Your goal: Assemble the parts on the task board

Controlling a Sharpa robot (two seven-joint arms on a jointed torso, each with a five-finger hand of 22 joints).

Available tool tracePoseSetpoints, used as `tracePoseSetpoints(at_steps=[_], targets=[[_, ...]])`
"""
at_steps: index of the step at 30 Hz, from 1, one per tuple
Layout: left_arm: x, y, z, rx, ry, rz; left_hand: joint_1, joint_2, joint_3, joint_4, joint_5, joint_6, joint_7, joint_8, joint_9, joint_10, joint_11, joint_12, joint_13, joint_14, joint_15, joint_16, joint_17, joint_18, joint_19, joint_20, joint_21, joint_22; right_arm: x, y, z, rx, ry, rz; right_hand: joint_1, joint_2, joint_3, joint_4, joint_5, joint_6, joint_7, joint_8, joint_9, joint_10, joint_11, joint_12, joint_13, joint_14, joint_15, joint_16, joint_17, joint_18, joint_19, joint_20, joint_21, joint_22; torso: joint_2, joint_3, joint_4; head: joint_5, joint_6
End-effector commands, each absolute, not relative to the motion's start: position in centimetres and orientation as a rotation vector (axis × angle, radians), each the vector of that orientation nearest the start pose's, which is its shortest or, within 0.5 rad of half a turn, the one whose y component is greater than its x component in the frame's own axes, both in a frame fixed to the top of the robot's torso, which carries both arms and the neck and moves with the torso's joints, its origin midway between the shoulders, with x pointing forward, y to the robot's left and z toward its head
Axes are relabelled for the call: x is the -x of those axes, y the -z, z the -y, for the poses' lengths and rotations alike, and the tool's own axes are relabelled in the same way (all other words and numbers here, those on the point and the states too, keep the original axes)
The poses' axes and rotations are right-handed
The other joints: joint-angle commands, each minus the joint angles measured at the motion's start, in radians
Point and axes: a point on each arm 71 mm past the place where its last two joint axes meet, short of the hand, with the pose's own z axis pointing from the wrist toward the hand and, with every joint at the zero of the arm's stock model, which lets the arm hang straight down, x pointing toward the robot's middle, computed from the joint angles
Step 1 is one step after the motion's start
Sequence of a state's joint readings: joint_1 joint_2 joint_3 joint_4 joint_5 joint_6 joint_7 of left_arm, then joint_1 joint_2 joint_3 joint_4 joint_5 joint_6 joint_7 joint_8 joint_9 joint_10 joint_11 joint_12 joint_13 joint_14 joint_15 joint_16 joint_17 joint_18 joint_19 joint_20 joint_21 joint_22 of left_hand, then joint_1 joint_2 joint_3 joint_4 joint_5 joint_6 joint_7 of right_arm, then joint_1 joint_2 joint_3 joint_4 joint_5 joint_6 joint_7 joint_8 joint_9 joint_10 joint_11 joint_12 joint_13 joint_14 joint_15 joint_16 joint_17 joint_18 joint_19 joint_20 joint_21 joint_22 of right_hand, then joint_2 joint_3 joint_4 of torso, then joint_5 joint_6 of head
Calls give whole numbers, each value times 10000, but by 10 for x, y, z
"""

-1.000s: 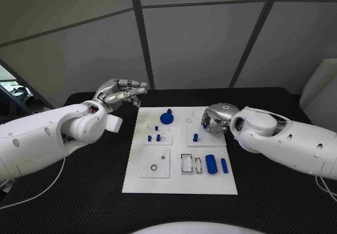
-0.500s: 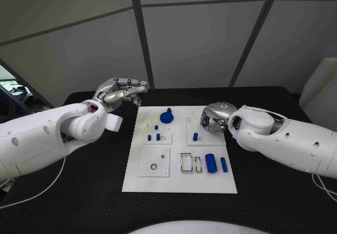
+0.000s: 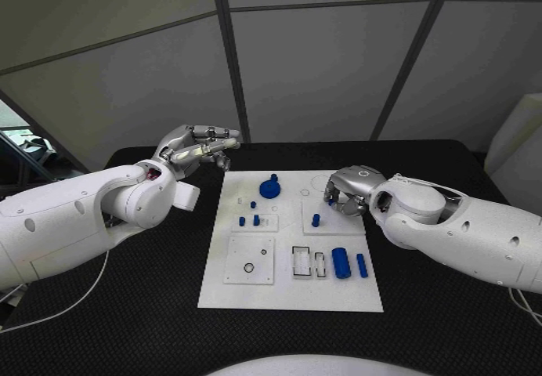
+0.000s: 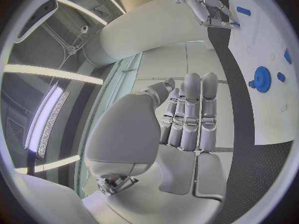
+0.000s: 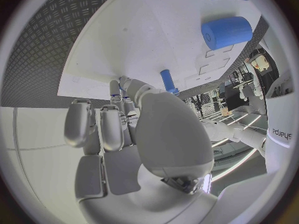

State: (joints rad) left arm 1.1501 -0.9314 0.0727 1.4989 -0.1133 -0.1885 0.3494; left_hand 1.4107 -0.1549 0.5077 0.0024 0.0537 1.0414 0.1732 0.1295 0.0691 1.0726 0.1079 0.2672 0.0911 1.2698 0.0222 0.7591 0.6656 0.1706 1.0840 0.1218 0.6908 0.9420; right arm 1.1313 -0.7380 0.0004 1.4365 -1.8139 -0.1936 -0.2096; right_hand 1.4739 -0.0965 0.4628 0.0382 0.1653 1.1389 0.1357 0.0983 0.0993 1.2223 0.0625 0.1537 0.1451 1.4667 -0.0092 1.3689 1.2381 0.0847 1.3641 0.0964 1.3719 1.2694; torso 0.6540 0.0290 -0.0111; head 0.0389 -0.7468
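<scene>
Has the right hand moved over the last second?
No, barely at all. The right hand hangs at the board's right edge beside the same upright blue peg as a second ago; the slight offset matches a shift of the whole picture.

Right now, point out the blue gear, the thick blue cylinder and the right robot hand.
blue gear (image 3: 269,189), head view, middle of its toothed disc.
thick blue cylinder (image 3: 340,262), head view, middle of its side.
right robot hand (image 3: 345,190), head view, back of the hand.

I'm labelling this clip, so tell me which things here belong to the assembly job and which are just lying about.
Part of the job:
- task board
- blue gear
- thick blue cylinder
- slim blue rod
- upright blue pegs
- right hand, at the board's edge

Just there:
- black table
- left hand, off the board
</scene>
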Motion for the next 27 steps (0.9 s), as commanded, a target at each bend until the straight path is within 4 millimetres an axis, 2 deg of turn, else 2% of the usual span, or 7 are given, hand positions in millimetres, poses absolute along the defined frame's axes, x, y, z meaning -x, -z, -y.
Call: tracePoseSetpoints(at_steps=[1, 17, 23, 27], targets=[[-496, 161, -255, 10327, 15807, -13999, -81, 45, -37, -32, -5, -6, 88, -23, -9, -84, 19, 68, 12, -100, 5, 52, -24, 120, -66, -5, -69, -18, -489, 204, 169, 4235, -4356, -15941, -6, 66, 22, -55, 75, 88, 20, 40, 1, 104, 14, -39, 5, 492, -54, 57, 7, -140, 79, -29, 49, 37, -7, -5, -4, 56, 8], [-499, 163, -257, 10411, 15661, -13972, -81, 45, -37, -32, -5, -6, 88, -23, -9, -84, 19, 68, 12, -100, 5, 52, -24, 120, -66, -5, -69, -18, -463, 184, 168, 3940, -5366, -15236, -58, 8, 45, -117, 88, 104, 23, 31, 8, 137, 16, -90, -5, 499, -52, 91, 39, -161, 133, -28, 117, 136, -17, -19, -7, 3, -18], [-501, 164, -256, 10435, 15636, -13988, -86, 55, -41, -30, -5, -5, 89, -20, -8, -85, 20, 78, 13, -118, 8, 60, -38, 119, -75, -2, -81, -24, -447, 172, 154, 3995, -6082, -14978, -70, -3, 50, -129, 91, 109, 23, 30, 10, 145, 17, -100, -7, 501, -52, 101, 50, -167, 149, -28, 136, 163, -12, -19, -4, 65, -22], [-503, 165, -253, 10440, 15657, -14008, -89, 59, -42, -30, -6, -3, 88, -19, -7, -84, 20, 82, 14, -123, 9, 63, -42, 119, -77, -1, -85, -26, -436, 167, 135, 4131, -6749, -14888, -82, -9, 53, -136, 95, 114, 24, 29, 12, 154, 17, -107, -8, 501, -52, 102, 47, -168, 151, -28, 141, 169, -8, -33, 25, 157, -59]])
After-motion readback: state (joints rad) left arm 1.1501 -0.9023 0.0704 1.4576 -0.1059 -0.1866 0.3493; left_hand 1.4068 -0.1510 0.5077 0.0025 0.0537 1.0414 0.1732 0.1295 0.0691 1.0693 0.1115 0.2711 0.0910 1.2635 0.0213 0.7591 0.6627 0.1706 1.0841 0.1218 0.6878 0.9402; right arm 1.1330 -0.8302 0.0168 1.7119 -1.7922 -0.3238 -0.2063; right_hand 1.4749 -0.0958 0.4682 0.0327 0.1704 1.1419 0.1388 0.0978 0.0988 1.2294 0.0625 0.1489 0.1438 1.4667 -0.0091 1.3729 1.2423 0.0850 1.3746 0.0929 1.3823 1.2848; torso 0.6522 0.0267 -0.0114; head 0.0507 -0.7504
